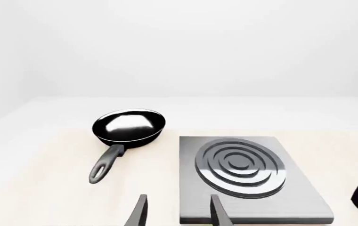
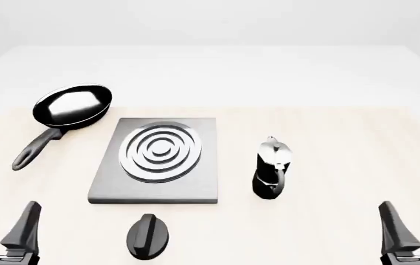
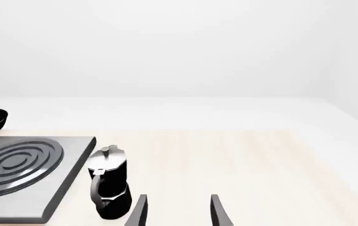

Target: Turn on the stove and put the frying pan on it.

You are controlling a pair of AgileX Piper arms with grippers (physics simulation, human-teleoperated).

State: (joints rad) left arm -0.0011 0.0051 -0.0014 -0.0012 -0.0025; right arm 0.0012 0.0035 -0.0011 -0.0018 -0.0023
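Stove knob point(image 2: 148, 236) untouched, on counter point(image 2: 328, 149) to right of left gripper point(image 2: 5, 222); both grippers parted, nothing held. Slab point(image 2: 158, 160) beyond knob, frying pan point(image 2: 71, 106) farther, beside slab. First step judged pending: knob to be reached, turned. Right gripper point(image 2: 410, 223) idle.

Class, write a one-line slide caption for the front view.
Frying pan waits left of the stove, knob in front, moka pot right; both grippers open, empty.
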